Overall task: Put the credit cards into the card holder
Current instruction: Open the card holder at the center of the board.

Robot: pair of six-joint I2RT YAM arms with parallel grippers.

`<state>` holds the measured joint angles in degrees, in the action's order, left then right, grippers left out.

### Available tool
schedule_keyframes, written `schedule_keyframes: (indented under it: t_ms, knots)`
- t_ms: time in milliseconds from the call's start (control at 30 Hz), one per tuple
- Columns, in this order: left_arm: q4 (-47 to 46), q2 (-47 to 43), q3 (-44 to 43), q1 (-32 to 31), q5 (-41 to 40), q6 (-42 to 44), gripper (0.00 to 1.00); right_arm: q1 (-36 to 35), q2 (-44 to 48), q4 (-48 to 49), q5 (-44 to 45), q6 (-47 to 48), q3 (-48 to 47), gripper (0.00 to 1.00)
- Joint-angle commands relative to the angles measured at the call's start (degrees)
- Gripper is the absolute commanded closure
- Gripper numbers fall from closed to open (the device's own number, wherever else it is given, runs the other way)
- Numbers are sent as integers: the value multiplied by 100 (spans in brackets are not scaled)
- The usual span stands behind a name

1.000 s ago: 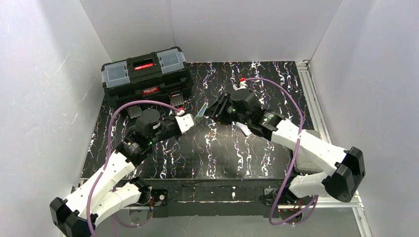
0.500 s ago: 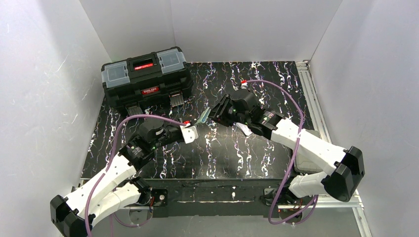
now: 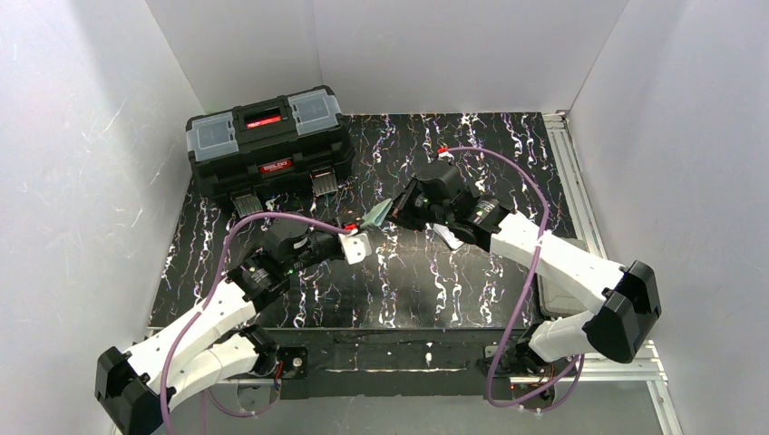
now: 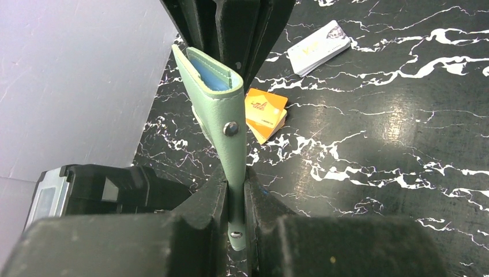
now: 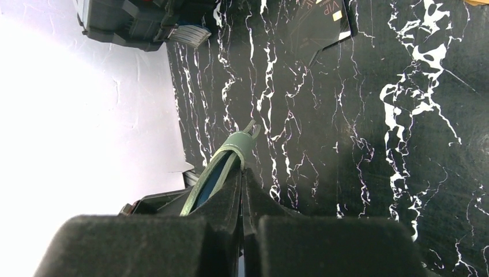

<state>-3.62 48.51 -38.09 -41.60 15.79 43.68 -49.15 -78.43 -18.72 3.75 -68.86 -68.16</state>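
The mint-green card holder [image 4: 210,75] hangs in the air between both arms, its teal inside showing at the open edge. My left gripper [image 4: 235,173] is shut on its snap tab. My right gripper [image 5: 242,173] is shut on one side of the card holder [image 5: 230,153], whose other flap bows out to the left of the fingers. From above, the card holder [image 3: 374,215] sits between the left gripper [image 3: 359,243] and the right gripper [image 3: 397,210]. The orange credit card [image 4: 264,112] and the white credit card [image 4: 319,47] lie flat on the table; the white one [image 3: 446,236] is by the right arm.
A big black toolbox [image 3: 267,140] stands at the back left of the black marbled table [image 3: 435,281]. White walls enclose the table on three sides. A metal rail [image 3: 576,190] runs along the right edge.
My right gripper has closed on the card holder. The left arm has shifted right and slightly nearer, keeping the tab, and the card holder has tilted between the two grippers.
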Motion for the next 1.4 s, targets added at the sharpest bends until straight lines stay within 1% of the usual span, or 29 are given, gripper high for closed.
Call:
schedule_keyframes:
  t_ms: [0, 267, 300, 333, 400, 533, 600, 633, 667, 733, 767, 800, 867, 900, 1000, 1100, 1200, 1300, 1367]
  knots:
    - [-376, -52, -144, -105, 51, -228, 100, -51, 97, 167, 49, 46, -105, 99]
    - [-63, -117, -487, -106, 55, -832, 100, -51, 300, 104, 462, 475, 96, 99]
    - [37, -179, -519, -105, 16, -824, 100, -51, 480, 147, 665, 866, 295, 99]
    - [147, -254, -567, -104, -74, -857, 100, -51, 823, 292, 953, 1269, 757, 99]
    - [169, -272, -609, -107, -130, -929, 100, -60, 998, 362, 1106, 1536, 1007, 99]
    - [313, -316, -739, -105, -119, -951, 100, -291, 1235, 111, 1633, 2227, 1085, 99]
    - [572, -339, -815, -102, 29, -1067, 100, -332, 1418, 201, 1632, 2931, 1070, 99]
    - [668, -348, -846, -106, 89, -1092, 100, -335, 1531, 251, 1584, 3241, 1097, 92]
    - [740, -374, -869, -102, 165, -1126, 100, -333, 1683, 327, 1433, 3707, 1150, 81]
    - [911, -430, -920, -104, 391, -1191, 100, -333, 1988, 466, 1223, 4232, 1279, 64]
    - [992, -448, -964, -108, 527, -1258, 100, -333, 2175, 587, 1042, 4459, 1370, 58]
    - [1095, -461, -1016, -111, 673, -1315, 100, -328, 2378, 708, 904, 4682, 1461, 52]
    - [1331, -446, -1152, -110, 984, -1472, 100, -327, 2786, 911, 555, 5022, 1642, 45]
    - [1462, -409, -1233, -104, 1101, -1554, 100, -324, 2969, 988, 375, 5137, 1722, 40]
    - [1560, -291, -1396, -103, 1242, -2138, 100, -330, 3382, 1041, 35, 5344, 1834, 28]
    - [1497, -157, -1392, -103, 1223, -3007, 100, -320, 3371, 768, -21, 5315, 1724, 26]
    - [1427, -23, -1231, -107, 836, -3936, 100, -336, 3265, 610, -110, 5115, 1714, 23]
    - [1529, 142, -1091, -90, 526, -4666, 100, -331, 3164, 631, -421, 4975, 1753, 22]
    - [1531, 273, -1012, -65, 579, -4978, 100, -333, 3035, 661, -664, 4923, 1769, 21]
